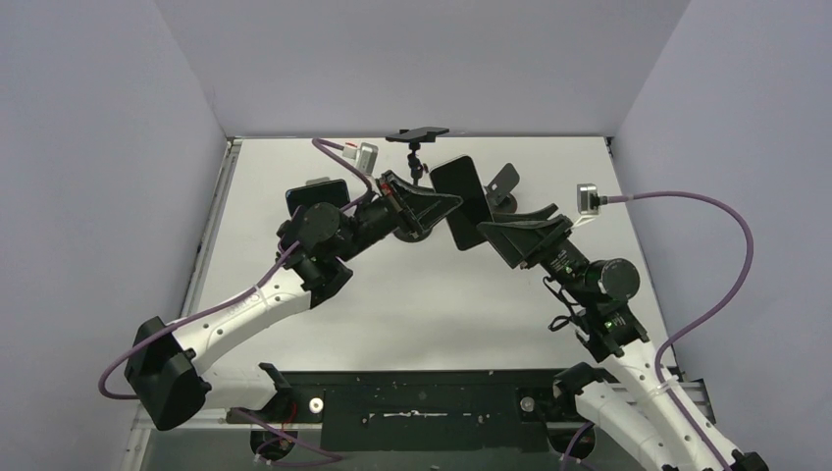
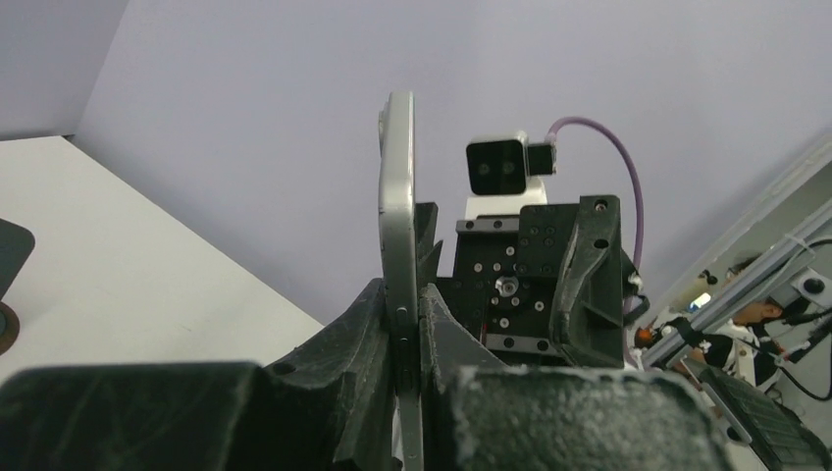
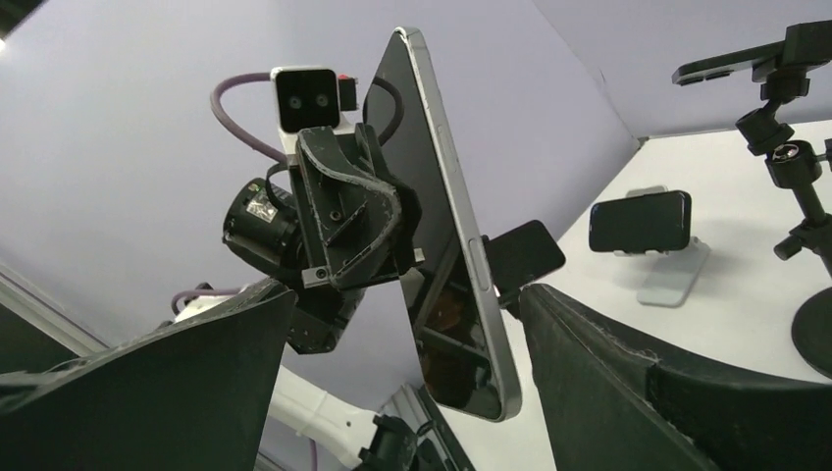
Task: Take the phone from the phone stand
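Observation:
A dark phone (image 1: 461, 201) with a silver rim hangs in the air above the table, between the two arms. My left gripper (image 1: 437, 208) is shut on its edge, and the left wrist view shows the rim (image 2: 397, 196) pinched between my fingers (image 2: 378, 324). My right gripper (image 1: 491, 234) is open. Its fingers (image 3: 589, 353) stand apart on either side of the phone (image 3: 437, 196) without touching it. The black phone stand (image 1: 503, 183) sits empty on the table just behind the phone, partly hidden by it (image 3: 525, 250).
A black tripod mount (image 1: 417, 137) clamping another phone stands near the middle of the table. A further phone rests on a white stand (image 3: 667, 280) at the left (image 1: 319, 191). Purple-grey walls close in the table on three sides.

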You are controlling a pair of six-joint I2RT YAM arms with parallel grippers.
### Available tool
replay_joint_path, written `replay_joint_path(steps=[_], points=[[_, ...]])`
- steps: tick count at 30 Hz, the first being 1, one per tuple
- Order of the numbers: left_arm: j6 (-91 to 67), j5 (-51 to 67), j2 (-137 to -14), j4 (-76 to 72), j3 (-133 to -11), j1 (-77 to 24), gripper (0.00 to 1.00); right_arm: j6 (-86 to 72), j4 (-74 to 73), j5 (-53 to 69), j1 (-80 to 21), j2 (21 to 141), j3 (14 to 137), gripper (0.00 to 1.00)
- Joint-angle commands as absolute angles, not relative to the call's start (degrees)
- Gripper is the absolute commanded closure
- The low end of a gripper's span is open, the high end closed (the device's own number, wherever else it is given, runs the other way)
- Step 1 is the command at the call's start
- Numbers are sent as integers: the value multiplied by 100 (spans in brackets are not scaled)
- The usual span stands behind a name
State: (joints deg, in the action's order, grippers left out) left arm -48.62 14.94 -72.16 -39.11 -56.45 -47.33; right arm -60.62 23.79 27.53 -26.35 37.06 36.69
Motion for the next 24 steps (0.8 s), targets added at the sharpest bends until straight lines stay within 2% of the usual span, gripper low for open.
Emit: replay_joint_path(steps=[1, 5, 10, 12, 17, 21, 24], points=[[-4711, 2082, -6587, -3907, -5625, -4642, 100, -5046, 1188, 3442, -2668, 3735, 4388, 12], [-4563, 2754, -6133, -3364, -5587, -4498, 100, -4421, 570, 3828, -2656, 3805, 4829, 15], [-4243, 3501, -5763, -2704, -5636, -4467, 100, -4505, 1075, 4865, -2671, 3974, 4971, 16], [-4165, 3567, -5652, -2678, -5562, -4458, 100, -4617, 1333, 5130, -2667, 4013, 4995, 16], [-4121, 3544, -5526, -2702, -5379, -4460, 100, -4851, 1721, 4881, -2680, 3732, 4866, 18], [-4368, 3626, -5631, -2948, -5234, -4456, 100, -4613, 1133, 5352, -2681, 4121, 5025, 19], [-4648, 3651, -5670, -3274, -5037, -4457, 100, -4715, 1368, 5380, -2685, 4150, 4781, 22]])
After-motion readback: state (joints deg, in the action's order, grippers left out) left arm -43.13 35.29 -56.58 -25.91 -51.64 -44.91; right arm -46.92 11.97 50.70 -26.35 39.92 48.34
